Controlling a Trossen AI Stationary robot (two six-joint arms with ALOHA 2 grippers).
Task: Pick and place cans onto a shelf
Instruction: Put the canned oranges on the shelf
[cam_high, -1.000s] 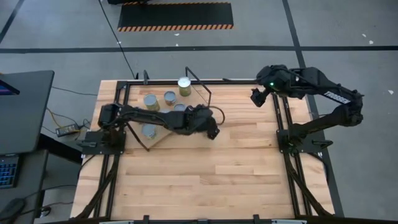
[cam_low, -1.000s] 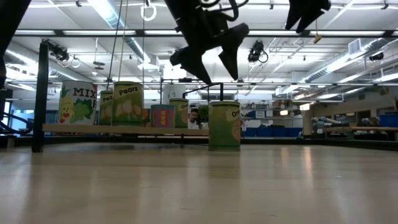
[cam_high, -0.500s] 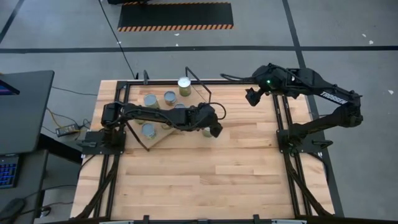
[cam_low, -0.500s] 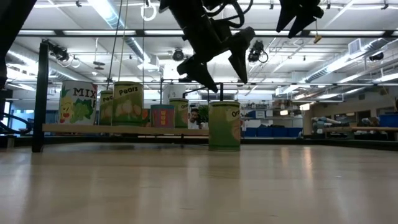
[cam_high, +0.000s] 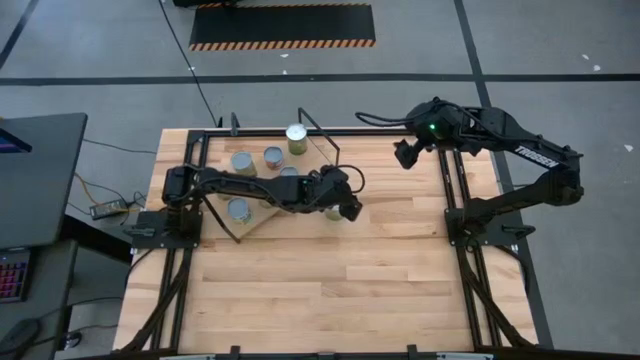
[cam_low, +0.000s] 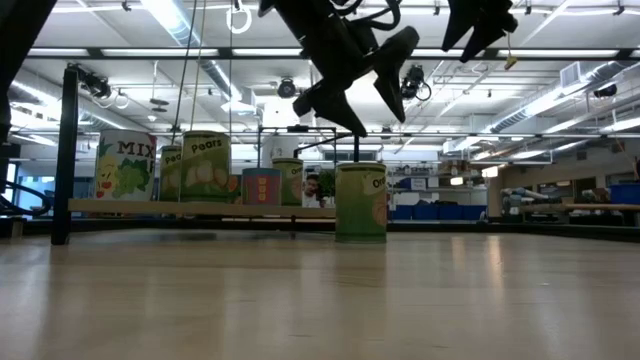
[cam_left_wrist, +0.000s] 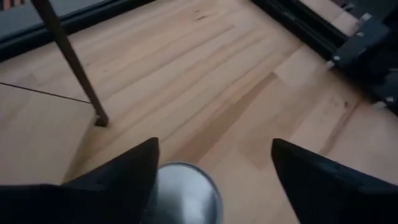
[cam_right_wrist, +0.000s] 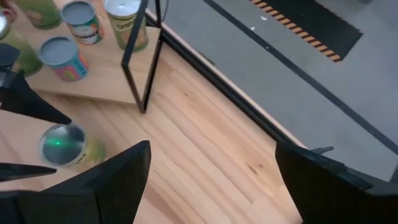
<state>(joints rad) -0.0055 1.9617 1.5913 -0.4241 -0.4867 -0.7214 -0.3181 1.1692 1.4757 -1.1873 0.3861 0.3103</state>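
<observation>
One can (cam_low: 361, 202) with a silvery top (cam_left_wrist: 186, 194) and a green label stands upright on the wooden tabletop, just right of the shelf; the right wrist view (cam_right_wrist: 64, 145) shows it too. My left gripper (cam_high: 347, 207) is open and hangs above this can without touching it (cam_low: 372, 112). The shelf (cam_high: 262, 222), a light-wood board in a black wire frame, lies at the far left. Several cans stand upright on it (cam_high: 273, 155). My right gripper (cam_high: 403, 155) is open and empty, held high near the table's far edge.
The shelf's black wire frame (cam_high: 325, 138) rises at its right end, close to the free can. The black arm mounts (cam_high: 470, 225) run along both sides of the table. The near half of the tabletop (cam_high: 340, 290) holds nothing.
My left gripper has shifted a little toward the table's right edge above the can and has tipped, staying open. My right gripper has moved a little toward the table's left edge. The can has stayed where it was.
</observation>
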